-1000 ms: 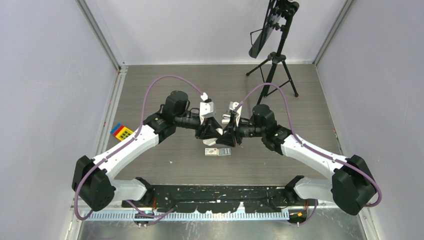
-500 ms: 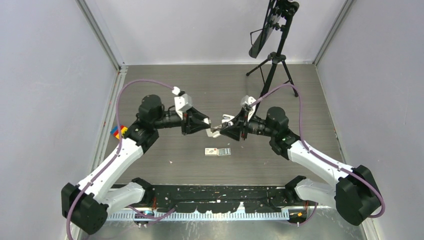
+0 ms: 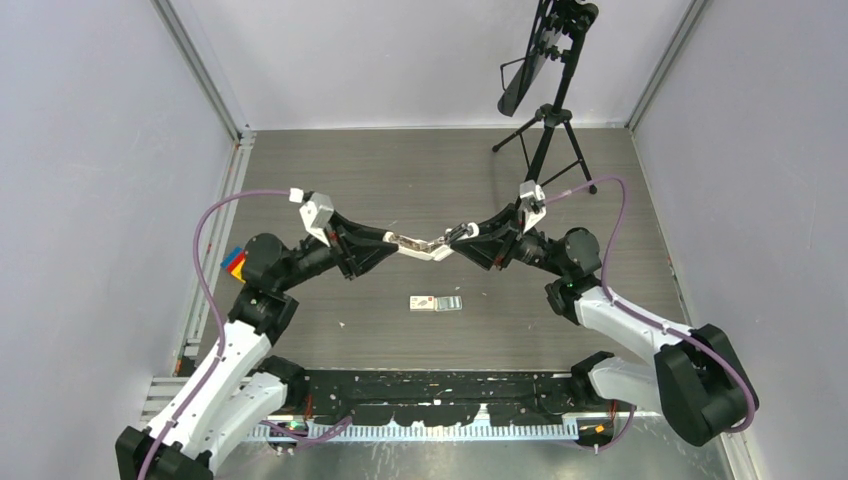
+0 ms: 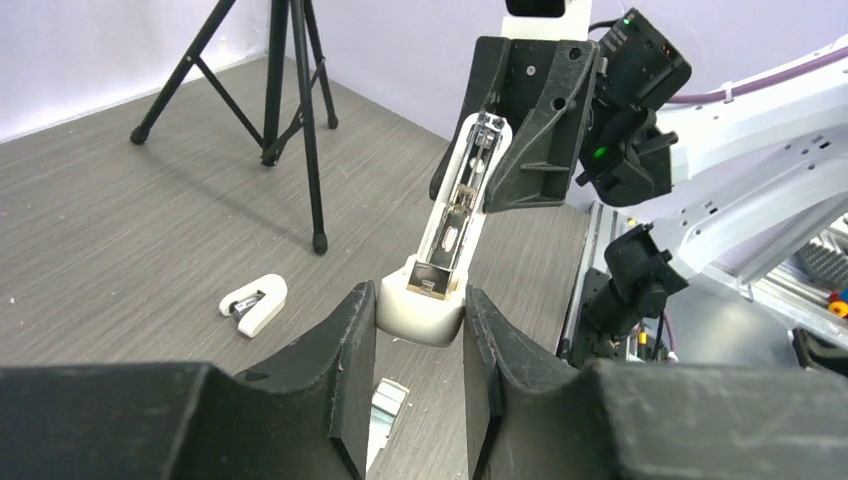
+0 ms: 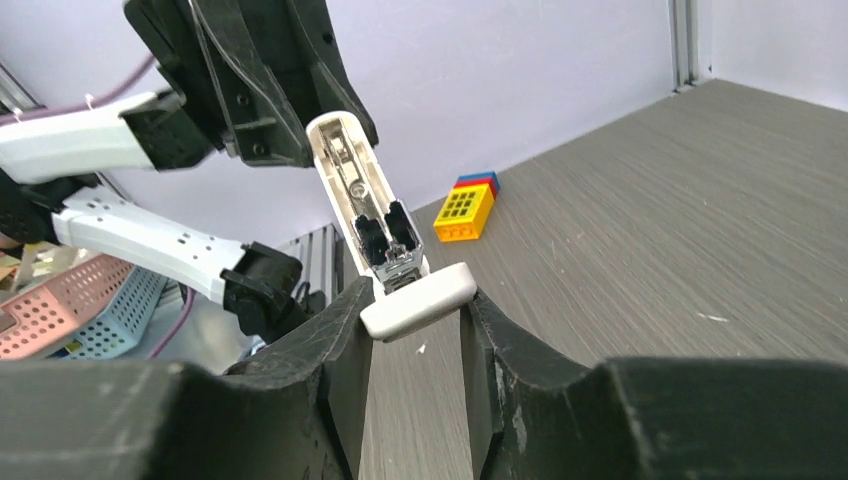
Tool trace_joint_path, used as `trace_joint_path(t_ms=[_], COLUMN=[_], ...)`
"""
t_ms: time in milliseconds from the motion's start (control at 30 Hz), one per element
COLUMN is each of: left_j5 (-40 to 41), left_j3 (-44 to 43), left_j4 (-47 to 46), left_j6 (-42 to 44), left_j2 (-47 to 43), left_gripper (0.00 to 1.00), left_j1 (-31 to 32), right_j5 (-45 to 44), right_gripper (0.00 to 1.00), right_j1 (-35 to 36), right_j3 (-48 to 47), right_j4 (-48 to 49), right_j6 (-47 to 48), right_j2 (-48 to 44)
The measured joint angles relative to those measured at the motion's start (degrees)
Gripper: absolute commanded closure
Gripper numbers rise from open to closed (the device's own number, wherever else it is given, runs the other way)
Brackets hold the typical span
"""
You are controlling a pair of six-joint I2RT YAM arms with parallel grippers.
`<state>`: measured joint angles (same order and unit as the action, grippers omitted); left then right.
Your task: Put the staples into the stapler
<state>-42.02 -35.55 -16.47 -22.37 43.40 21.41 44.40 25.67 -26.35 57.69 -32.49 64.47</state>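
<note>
My top camera sits high behind my bases, looking down on the whole desk [image 3: 330,170]. The left wrist camera peers close past my left gripper [image 4: 420,310] toward the tripod [image 4: 300,120]. The right wrist one peers past my right gripper [image 5: 415,305] toward the coloured block [image 5: 465,212]. All three share the stapler [image 3: 420,244] between my grippers.

A dark grey wood-grain table [image 3: 330,190] carries a small flat white staple box with grey inner tray [image 3: 436,303]. Back-right of the box stands a black tripod [image 3: 545,130]. Between them lies a short stubby white stapler [image 4: 253,303]. Far left of the box is a yellow, red and blue toy brick [image 3: 238,263].
</note>
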Motion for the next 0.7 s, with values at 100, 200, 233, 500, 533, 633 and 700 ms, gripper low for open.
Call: trace_joint_path(t_ms=[100,200,233,500,533,633,700], left_j5=[2.7,4.8,5.5,9.3,9.8,10.8,11.0], left_j3=[3.2,6.1,7.0,11.1,11.6,12.8,13.3], left_j4=[-3.7,-7.5,-8.5,-13.2,-13.6,-13.8,-14.7], left_j6=[-5.5,-10.6,-12.1,-19.1,-19.5,-20.8,-21.5], left_j2=[-2.3,-3.6,-3.8,-6.1,-6.5,-7.7,-7.9], left_gripper=[1.00,1.00,1.00,1.00,1.00,1.00,1.00], left_j1=[0.0,0.1,0.1,-0.1,-0.1,-0.1,-0.1], right_j5=[-0.2,-0.2,-0.2,-0.5,-0.3,-0.1,0.0], right_gripper=[1.00,1.00,1.00,1.00,1.00,1.00,1.00], right_j1=[-0.5,-0.5,-0.7,-1.5,-1.4,-1.2,-1.1], right_j3=[0.9,1.0,1.1,1.2,1.2,1.2,1.2], right_j4=[6.8,9.3,10.1,12.8,12.9,13.5,14.1], right_j6=[-4.5,-6.8,-7.5,-10.1,-10.2,-11.0,-11.4], right_j2=[1.6,2.4,2.7,3.4,3.6,4.3,4.6])
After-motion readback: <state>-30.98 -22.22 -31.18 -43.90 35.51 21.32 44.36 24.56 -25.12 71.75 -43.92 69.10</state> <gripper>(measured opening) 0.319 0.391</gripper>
